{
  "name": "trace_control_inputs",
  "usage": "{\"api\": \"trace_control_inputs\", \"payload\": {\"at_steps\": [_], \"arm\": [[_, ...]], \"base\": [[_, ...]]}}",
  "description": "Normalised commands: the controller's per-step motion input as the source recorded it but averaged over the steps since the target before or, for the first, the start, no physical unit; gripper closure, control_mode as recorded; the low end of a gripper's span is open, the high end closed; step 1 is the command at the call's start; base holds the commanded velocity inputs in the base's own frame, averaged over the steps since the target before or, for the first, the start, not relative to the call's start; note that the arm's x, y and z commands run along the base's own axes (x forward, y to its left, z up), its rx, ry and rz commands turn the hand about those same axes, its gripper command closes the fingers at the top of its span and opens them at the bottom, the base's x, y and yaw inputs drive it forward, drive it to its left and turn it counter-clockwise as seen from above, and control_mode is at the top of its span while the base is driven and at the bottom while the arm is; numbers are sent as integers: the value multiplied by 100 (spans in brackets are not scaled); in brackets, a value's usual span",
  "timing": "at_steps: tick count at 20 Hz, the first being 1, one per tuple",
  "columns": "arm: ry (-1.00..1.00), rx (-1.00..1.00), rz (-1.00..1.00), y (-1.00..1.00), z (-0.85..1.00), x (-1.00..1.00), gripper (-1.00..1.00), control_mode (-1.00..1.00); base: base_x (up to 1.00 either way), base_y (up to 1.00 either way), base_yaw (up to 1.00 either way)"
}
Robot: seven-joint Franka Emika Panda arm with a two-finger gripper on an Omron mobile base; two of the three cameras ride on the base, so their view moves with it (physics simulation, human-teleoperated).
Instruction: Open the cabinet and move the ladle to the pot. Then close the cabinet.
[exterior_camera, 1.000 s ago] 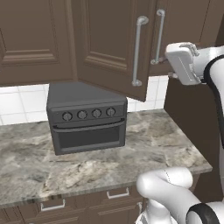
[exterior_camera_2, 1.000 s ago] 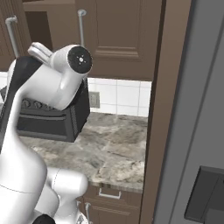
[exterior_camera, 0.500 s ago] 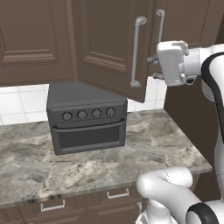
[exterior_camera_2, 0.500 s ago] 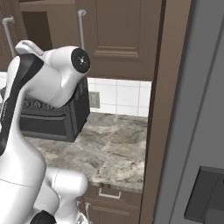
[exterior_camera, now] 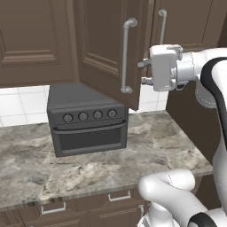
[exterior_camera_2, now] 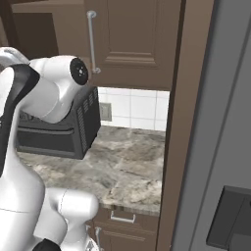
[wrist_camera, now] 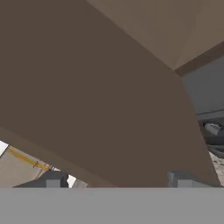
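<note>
white and boxy, the gripper (exterior_camera: 145, 72) hangs just right of the open left door (exterior_camera: 104, 48) of the cabinet (exterior_camera: 177, 22), its two small fingers apart with nothing between them and pointing at the door's edge. in the hand view the fingertips (wrist_camera: 53, 179) stand wide against the plain brown inner face of that door. below and left of the door, a dark grey toaster oven (exterior_camera: 86, 117) sits on the marbled stone counter (exterior_camera: 150, 146). the door swings out over the oven; the right door (exterior_camera_2: 137, 39) is shut behind it, its silver bar handle (exterior_camera: 162, 26) just beside the hand.

i judge the door stiff, hinged and fairly heavy, best taken by its long silver bar handle (exterior_camera: 125, 55) or pushed on its free edge; smooth metal may slip. the ladle cannot be made out here, presumably on the shelf inside. it should be light, rigid and thin, best pinched mid-handle.

no brand, label or writing is readable anywhere.
</note>
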Motion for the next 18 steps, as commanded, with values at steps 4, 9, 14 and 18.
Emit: {"api": "trace_control_inputs", "payload": {"at_steps": [4,9,14,18], "arm": [[1,4,17,88,0,0,-100,-100],[1,5,19,71,0,0,-100,-100],[-3,3,15,-4,11,0,-100,-100],[-7,0,0,-78,31,-3,-100,-100]], "base": [[0,0,0],[0,0,0],[0,0,0],[0,0,0]]}}
